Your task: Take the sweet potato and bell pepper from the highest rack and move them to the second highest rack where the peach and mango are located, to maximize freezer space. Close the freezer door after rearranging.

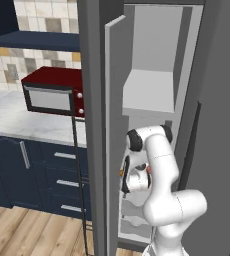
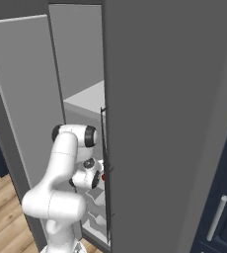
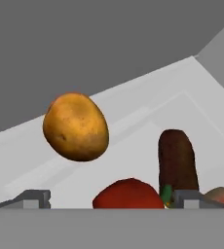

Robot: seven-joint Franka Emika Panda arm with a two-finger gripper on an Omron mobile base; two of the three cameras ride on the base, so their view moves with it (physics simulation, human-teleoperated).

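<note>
Nearest us, we are holding the tool (image 3: pixel 106 198) spread wide over the bell pepper (image 3: pixel 128 194), gripping nothing. Beyond the pepper, the sweet potato (image 3: pixel 177 160) and mango (image 3: pixel 76 127) are sharing the second highest rack (image 3: pixel 133 131). Withdrawing carelessly could nudge them.

No writing, label, brand mark or number can be read anywhere here. The red microwave (image 1: pixel 53 92) shows plain knobs and a blank door, and the grey freezer door (image 1: pixel 114 135), the drawers and the wall tiles carry no signs.
</note>
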